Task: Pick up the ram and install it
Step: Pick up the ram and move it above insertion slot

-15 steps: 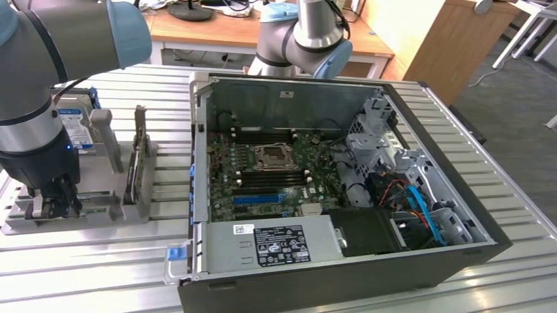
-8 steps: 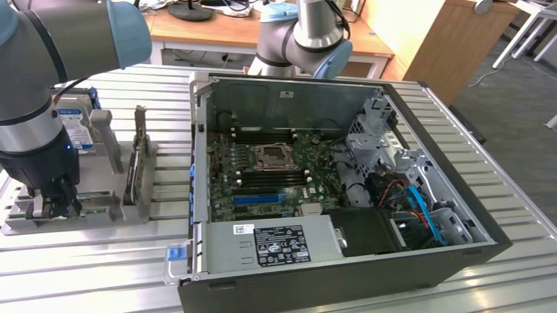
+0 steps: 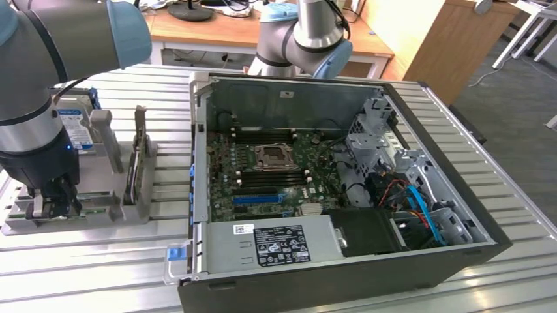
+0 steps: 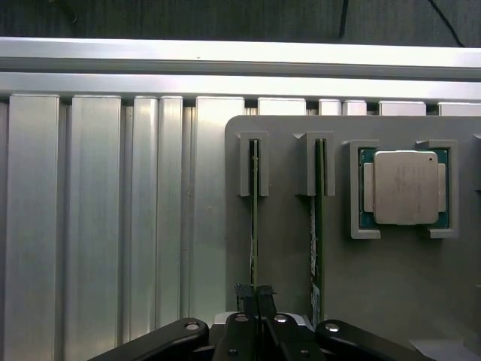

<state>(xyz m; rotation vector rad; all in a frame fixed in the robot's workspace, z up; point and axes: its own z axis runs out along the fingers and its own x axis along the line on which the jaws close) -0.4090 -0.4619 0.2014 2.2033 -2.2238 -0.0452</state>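
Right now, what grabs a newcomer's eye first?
The open computer case dominates the middle of the exterior view, motherboard exposed. On that view's left, the gripper is shut on the ram, standing edgewise in a grey holder beside a second stick and a silver CPU.

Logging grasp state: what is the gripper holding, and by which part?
The gripper pinches the ram by its thin upper edge; the stick stands in the grey holder.

Thin green ram [image 4: 254, 226] on edge in gray holder [image 4: 289, 248] slot, upper edge pinched btwn hand [image 4: 255, 295] tips.
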